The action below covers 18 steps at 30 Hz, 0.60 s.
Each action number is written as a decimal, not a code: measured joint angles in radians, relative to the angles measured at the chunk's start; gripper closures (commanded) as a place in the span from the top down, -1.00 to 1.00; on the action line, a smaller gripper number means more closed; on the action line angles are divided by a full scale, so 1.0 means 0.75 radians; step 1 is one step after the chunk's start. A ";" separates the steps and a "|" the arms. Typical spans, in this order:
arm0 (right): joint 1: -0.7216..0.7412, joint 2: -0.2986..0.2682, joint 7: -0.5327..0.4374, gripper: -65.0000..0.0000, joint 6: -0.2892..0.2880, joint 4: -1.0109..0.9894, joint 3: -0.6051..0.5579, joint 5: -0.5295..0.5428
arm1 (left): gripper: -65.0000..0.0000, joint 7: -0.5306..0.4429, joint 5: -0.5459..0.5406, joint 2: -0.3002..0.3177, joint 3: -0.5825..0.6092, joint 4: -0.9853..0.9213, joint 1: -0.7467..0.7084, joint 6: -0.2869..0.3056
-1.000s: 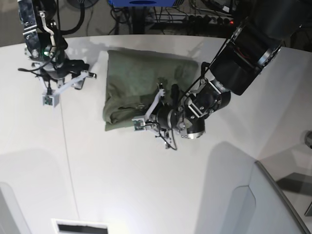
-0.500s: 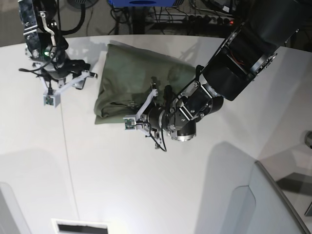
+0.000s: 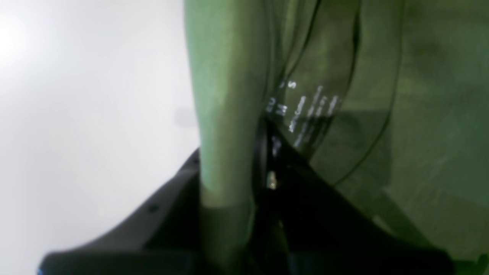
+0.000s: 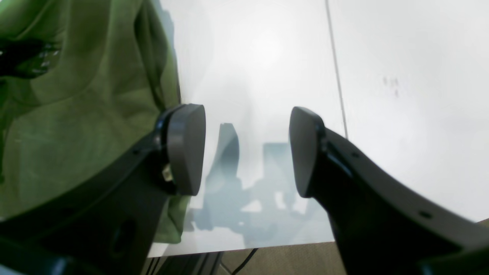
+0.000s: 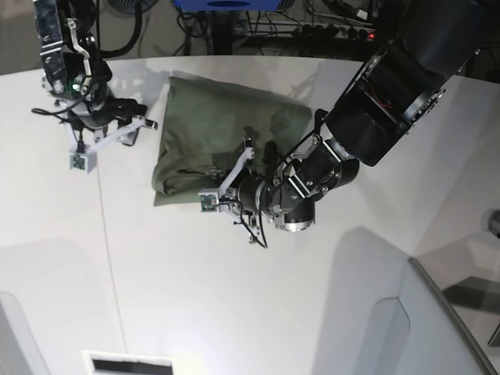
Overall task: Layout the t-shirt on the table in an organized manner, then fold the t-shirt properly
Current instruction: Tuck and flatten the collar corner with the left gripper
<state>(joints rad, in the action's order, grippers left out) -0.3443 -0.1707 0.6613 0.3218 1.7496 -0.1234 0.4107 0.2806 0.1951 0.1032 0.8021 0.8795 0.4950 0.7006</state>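
Observation:
The olive-green t-shirt lies bunched and partly folded on the white table. My left gripper is at the shirt's front edge and is shut on a fold of its cloth. In the left wrist view the green cloth runs down between the dark jaws of that gripper, next to the printed neck label. My right gripper is open and empty, just left of the shirt. In the right wrist view its pads stand apart over bare table, with the shirt at left.
A thin dark seam crosses the table; it also shows in the right wrist view. A grey angled panel stands at the front right. Cables and equipment sit behind the table's far edge. A white slotted part is at the front.
My left gripper has moved leftward in the base view with the shirt cloth in it, and the shirt has shifted left with it. The right arm has hardly moved.

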 measured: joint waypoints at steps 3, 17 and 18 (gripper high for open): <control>0.000 0.000 0.000 0.01 0.000 0.000 0.000 0.000 | -1.00 -0.001 -0.001 -0.003 0.000 0.000 0.000 0.000; -0.001 -0.004 0.001 0.01 0.000 0.000 0.000 -0.001 | -1.00 0.032 -0.022 0.088 -0.013 0.012 -0.004 -0.001; -0.001 -0.004 0.000 0.01 0.000 0.000 -0.001 0.000 | -1.00 0.029 -0.024 0.088 -0.013 0.012 -0.005 -0.001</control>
<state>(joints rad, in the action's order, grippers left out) -0.3447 -0.1734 0.6613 0.3218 1.7496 -0.1238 0.4107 0.3023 0.1772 0.1692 0.7925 0.8886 0.4915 0.7002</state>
